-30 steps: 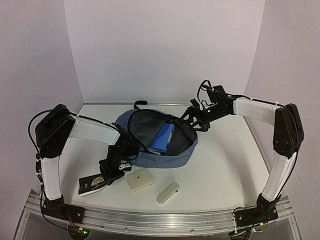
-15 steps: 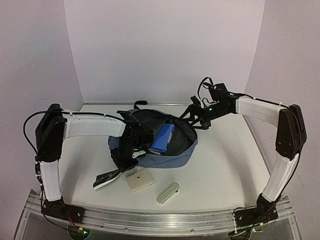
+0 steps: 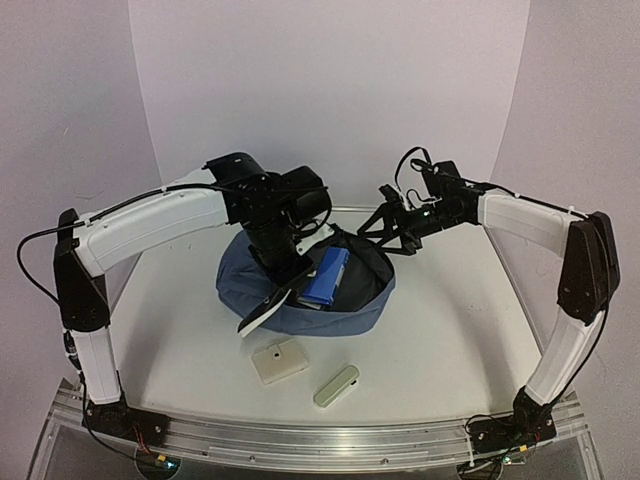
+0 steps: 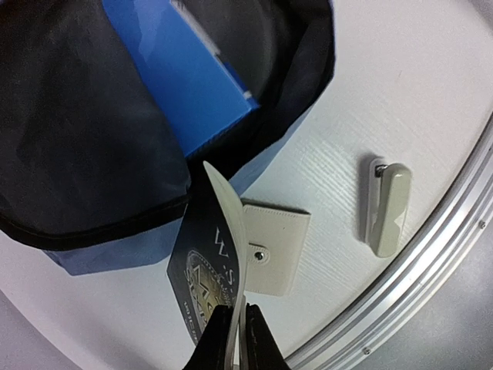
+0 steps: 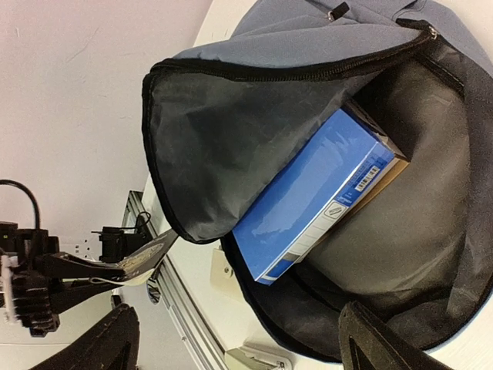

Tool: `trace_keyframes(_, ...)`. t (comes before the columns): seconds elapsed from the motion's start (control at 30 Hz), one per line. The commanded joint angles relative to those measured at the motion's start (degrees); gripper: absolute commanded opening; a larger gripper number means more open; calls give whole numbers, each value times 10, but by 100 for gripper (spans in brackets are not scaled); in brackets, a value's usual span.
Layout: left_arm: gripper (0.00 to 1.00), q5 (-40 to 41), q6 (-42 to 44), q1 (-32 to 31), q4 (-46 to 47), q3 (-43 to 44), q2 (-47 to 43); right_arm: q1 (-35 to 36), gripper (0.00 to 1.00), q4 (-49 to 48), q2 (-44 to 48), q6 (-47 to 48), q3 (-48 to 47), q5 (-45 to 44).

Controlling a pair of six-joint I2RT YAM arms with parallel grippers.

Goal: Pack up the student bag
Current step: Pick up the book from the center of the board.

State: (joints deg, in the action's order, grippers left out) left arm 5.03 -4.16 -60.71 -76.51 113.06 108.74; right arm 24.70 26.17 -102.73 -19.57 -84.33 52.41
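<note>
The student bag (image 3: 340, 312) lies open mid-table with a blue book (image 3: 328, 278) inside. My left gripper (image 4: 237, 320) pinches a thin dark booklet (image 4: 206, 271) over the near rim, and I should slide it in edge-first beside the book. The right gripper (image 3: 392, 238) gapes wide, perhaps propping the mouth.

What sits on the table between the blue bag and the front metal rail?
Two cream things lie between bag and rail: a square snap pouch and a longer slim stapler, seen in the top view.

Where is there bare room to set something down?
Bare table right of the student bag, toward the right arm, and left of it. Crowded in front: cream pouch, cream bar, and the left gripper holding a booklet overhead.
</note>
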Motion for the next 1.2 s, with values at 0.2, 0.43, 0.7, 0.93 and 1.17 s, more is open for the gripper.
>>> trace_keyframes(0.2,8,129,80,-47,0,101,0,23,89,-4,43,-72,-1,67)
trace_keyframes(0.43,9,204,101,-76,-23,148,55,49,89,-9,30,-117,-12,87)
trace_keyframes(0.7,8,225,120,-102,-10,164,66,87,80,-22,21,-125,-14,106)
trace_keyframes(0.93,9,244,128,-114,-9,165,74,104,68,-42,-1,-149,-12,117)
trace_keyframes(1.17,11,257,122,-120,-16,160,76,109,21,-61,-3,-167,-25,136)
